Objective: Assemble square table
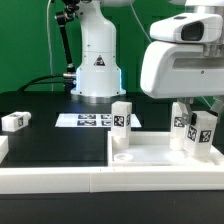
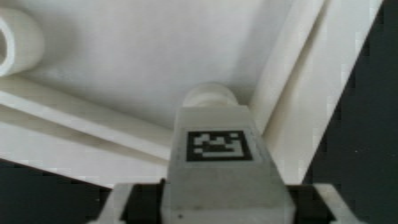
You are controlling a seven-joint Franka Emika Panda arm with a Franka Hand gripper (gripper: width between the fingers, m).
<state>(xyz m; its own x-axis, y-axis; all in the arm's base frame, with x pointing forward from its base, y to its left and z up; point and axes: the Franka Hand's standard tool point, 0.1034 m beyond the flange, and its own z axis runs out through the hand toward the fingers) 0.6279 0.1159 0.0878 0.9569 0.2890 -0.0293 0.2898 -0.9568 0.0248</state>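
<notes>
Checking the wrist view first: the gripper [image 2: 217,192] has one tagged leg [image 2: 217,140] right between its fingers [image 2: 135,205]. The tag faces the camera and the rounded end points away from the palm, toward the table top [image 2: 143,70]. That leg fills the gap side to side and both fingers look pressed against it, so I call it grasped. Its far end sits over the tray floor; whether it touches I can't tell.

In the exterior view the gripper [image 1: 196,112] hangs over the table top [image 1: 150,152] at its end on the exterior view's right. Two upright legs stand under it, the front leg [image 1: 206,132] and the back leg [image 1: 183,122]; I can't tell which is the grasped one. Away from the fingers, the middle leg [image 1: 121,118] stands upright at the top's far edge. Well off to the exterior view's left, the loose leg [image 1: 15,121] lies on the black table [image 1: 40,105]. Behind the top, the marker board [image 1: 88,120] lies flat.
</notes>
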